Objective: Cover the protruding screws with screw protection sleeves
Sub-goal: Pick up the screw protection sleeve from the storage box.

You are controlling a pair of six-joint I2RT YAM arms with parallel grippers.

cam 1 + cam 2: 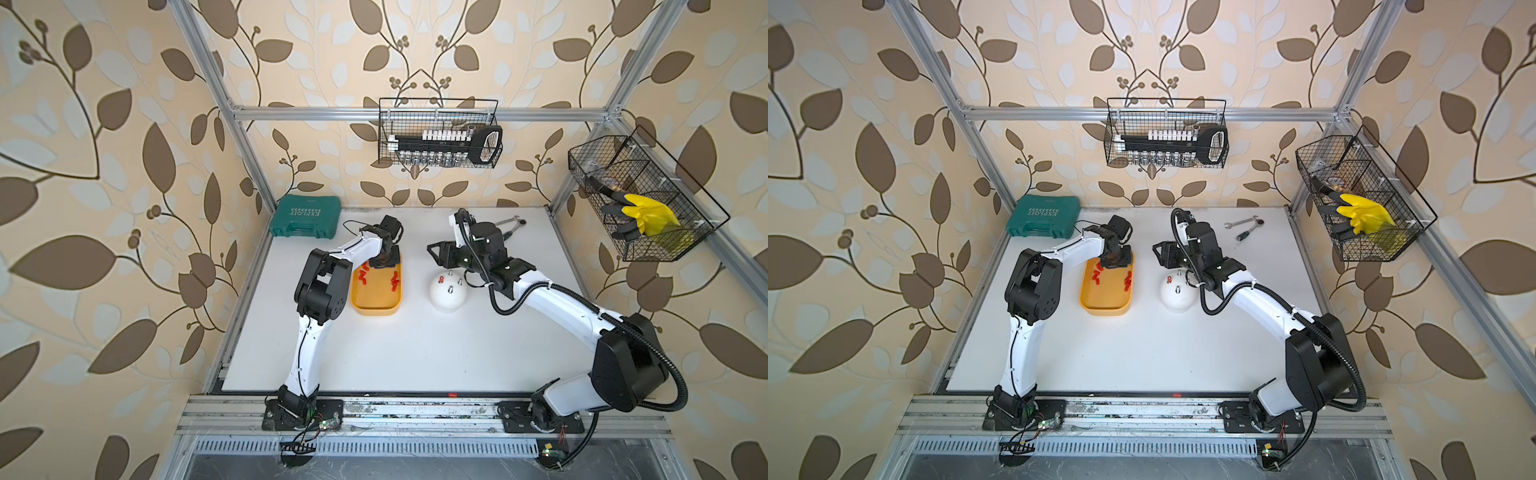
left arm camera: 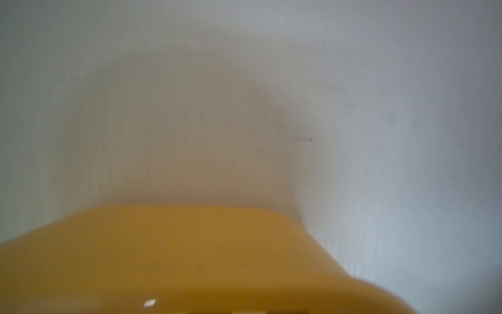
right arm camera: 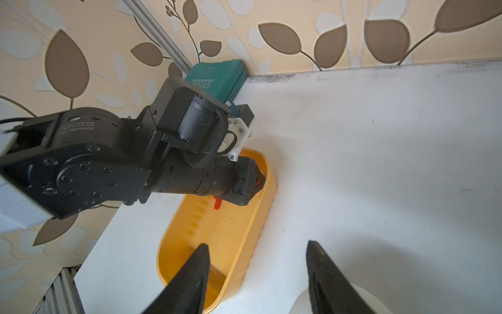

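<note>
Left gripper (image 3: 258,179) found down in far end of yellow tray (image 1: 376,309), jaws closing on red sleeve (image 3: 257,182); right gripper (image 3: 256,244) held apart, empty; upright bare screws (image 1: 450,289) on dome (image 1: 448,301) located right of it, slightly nearer.

tray (image 1: 374,311): beneath left gripper (image 1: 380,262), whose jaws sit in its far end
sleeves (image 1: 394,281): in tray, near side of those jaws
dome (image 1: 446,301): right of tray, near side of right gripper (image 3: 262,271) jaws
screws (image 1: 449,289): atop dome
wrenches (image 1: 1246,227): behind right gripper
</note>
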